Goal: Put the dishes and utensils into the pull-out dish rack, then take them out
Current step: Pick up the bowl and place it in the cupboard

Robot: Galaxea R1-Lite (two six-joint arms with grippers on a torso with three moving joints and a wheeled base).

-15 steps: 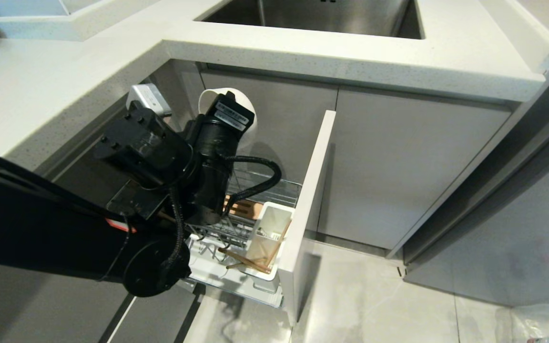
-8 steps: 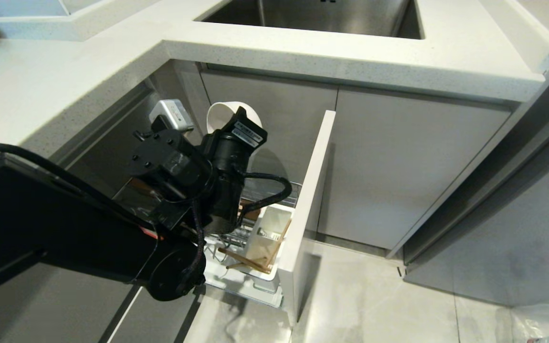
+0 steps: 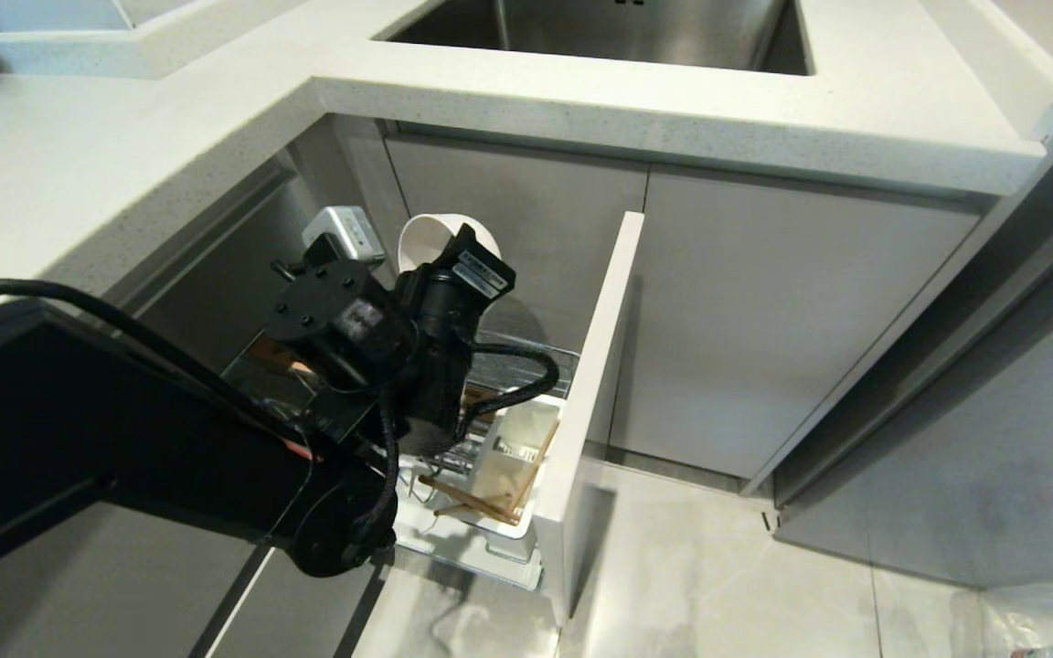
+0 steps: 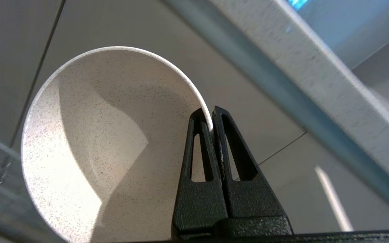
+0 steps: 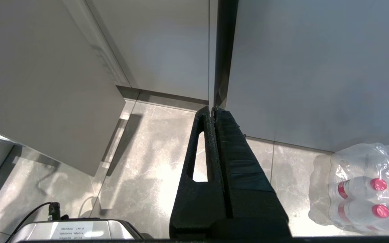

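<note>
Left gripper pinches the bowl by its rim, held tilted above the rack. Looks like loading; next it needs lowering into the rack. Right gripper hangs closed, empty.

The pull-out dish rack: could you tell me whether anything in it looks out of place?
Yes: in the pull-out dish rack, the chopsticks lie slanted over the edge of the white utensil cup, not upright inside it. The bowl is pinched by its rim in the left gripper.
</note>
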